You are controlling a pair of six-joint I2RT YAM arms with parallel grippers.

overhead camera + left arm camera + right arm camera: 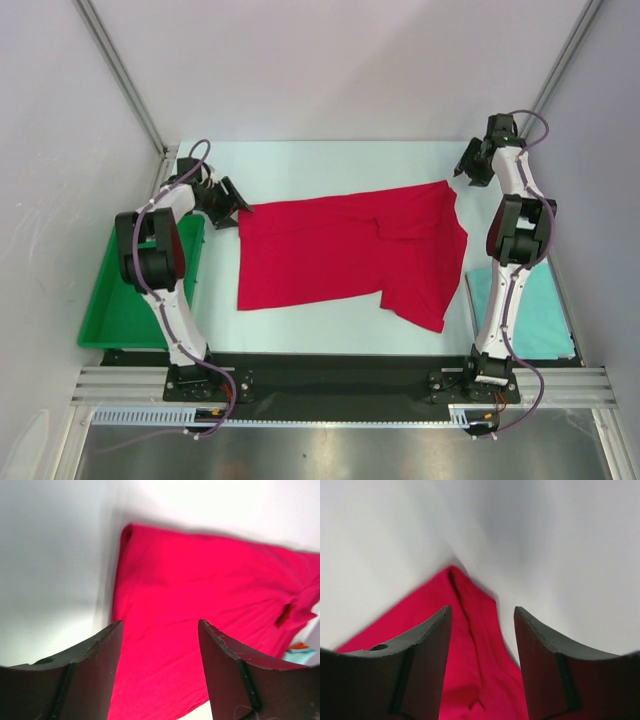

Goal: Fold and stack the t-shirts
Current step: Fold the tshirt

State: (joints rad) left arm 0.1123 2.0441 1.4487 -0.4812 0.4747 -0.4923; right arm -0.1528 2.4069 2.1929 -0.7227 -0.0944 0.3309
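1. Left gripper (160, 650): jaws apart, gripping nothing. The red t-shirt (350, 250) spreads flat just ahead of them.
2. Right gripper (482, 635): jaws apart too, with a shirt corner poking out beyond the gap.
3. The folded teal t-shirt (545, 315) lies well behind the right jaws.

A bright red cloth t-shirt (345, 255) lies spread on the white table (330, 160), creased toward its right side. The left gripper (236, 213) is just beside its far left corner, and the right gripper (464, 170) is near its far right corner. A green plastic tray (110, 320) stands at the left. A folded pale teal t-shirt (540, 310) lies at the right, partly hidden by the right arm.
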